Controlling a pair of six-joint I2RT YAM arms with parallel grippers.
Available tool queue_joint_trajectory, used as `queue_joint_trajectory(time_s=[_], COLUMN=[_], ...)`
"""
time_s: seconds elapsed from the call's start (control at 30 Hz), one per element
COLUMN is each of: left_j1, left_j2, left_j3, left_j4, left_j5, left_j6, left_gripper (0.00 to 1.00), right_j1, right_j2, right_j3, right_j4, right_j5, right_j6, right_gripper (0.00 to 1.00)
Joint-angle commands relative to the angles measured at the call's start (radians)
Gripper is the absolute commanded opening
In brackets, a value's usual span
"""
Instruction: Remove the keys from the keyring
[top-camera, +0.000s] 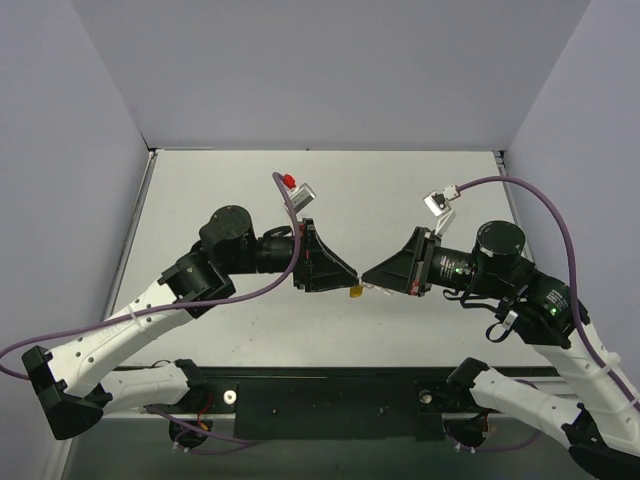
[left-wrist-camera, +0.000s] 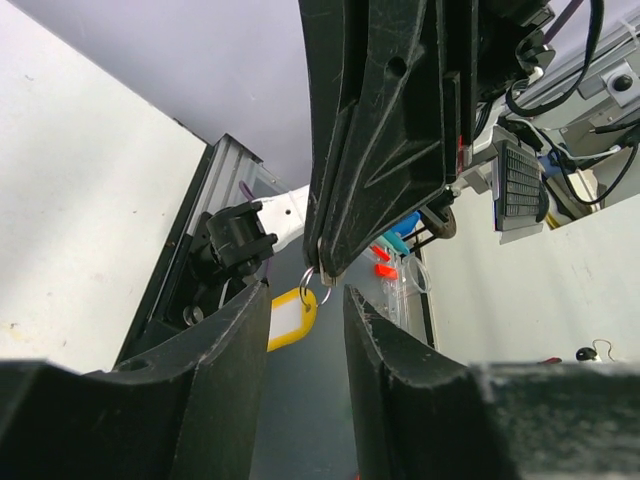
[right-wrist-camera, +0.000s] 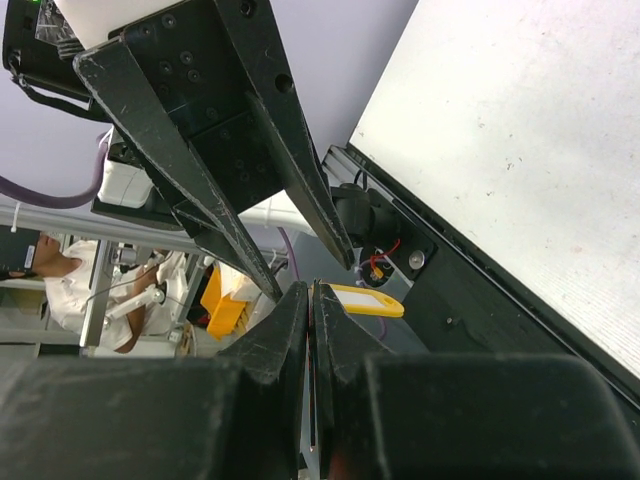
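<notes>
My right gripper (top-camera: 368, 278) (right-wrist-camera: 311, 286) is shut on the small silver key (left-wrist-camera: 326, 276), seen edge-on between its fingers in the right wrist view (right-wrist-camera: 312, 380). A thin silver ring (left-wrist-camera: 302, 287) hangs from the key, and the yellow keyring tag (left-wrist-camera: 290, 320) (right-wrist-camera: 368, 300) (top-camera: 356, 292) with a pale window hangs from the ring. My left gripper (top-camera: 350, 274) (left-wrist-camera: 306, 292) is open, tip to tip with the right one. Its fingers (right-wrist-camera: 310, 200) sit on either side of the ring and touch nothing. All of this is held above the table (top-camera: 200, 330).
The two arms meet at mid-table, near the front. The two wrist cameras (top-camera: 288, 181), with their cables, stick up behind the grippers. Grey walls close in the left, back and right. A black rail (top-camera: 330, 395) runs along the near edge.
</notes>
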Motion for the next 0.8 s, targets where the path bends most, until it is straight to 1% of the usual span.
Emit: queue_joint_trajectory(time_s=[0.0,0.13,0.27,0.33,0.4,0.5,0.6,0.77], left_j1=[0.007,0.007,0.007,0.007,0.007,0.006,0.006,0.006], left_j2=[-0.001,0.002,0.008,0.006,0.003,0.002,0.002,0.008], left_j3=[-0.004,-0.008,-0.007,-0.008,-0.005,-0.005,-0.011,0.002], left_j4=[0.109,0.135,0.147,0.142,0.144,0.147,0.156,0.146], left_j5=[0.021,0.028,0.043,0.049,0.060,0.072,0.074,0.026], left_j6=[-0.014,-0.029,-0.037,-0.040,-0.040,-0.044,-0.053,-0.072], left_gripper=[0.43,0.40,0.27,0.19,0.13,0.11,0.00,0.00], right_j1=[0.022,0.038,0.044,0.045,0.047,0.047,0.049,0.049], right_j2=[-0.007,-0.005,-0.001,-0.001,0.001,-0.001,-0.002,-0.012], right_j3=[0.029,0.030,0.037,0.038,0.040,0.040,0.035,0.029], right_j4=[0.076,0.081,0.082,0.082,0.082,0.078,0.078,0.063], right_j5=[-0.015,-0.001,0.008,0.014,0.020,0.042,0.053,0.097], right_j6=[0.005,0.003,0.003,0.002,0.003,0.002,0.002,0.000], right_gripper=[0.00,0.00,0.00,0.00,0.00,0.00,0.00,0.00])
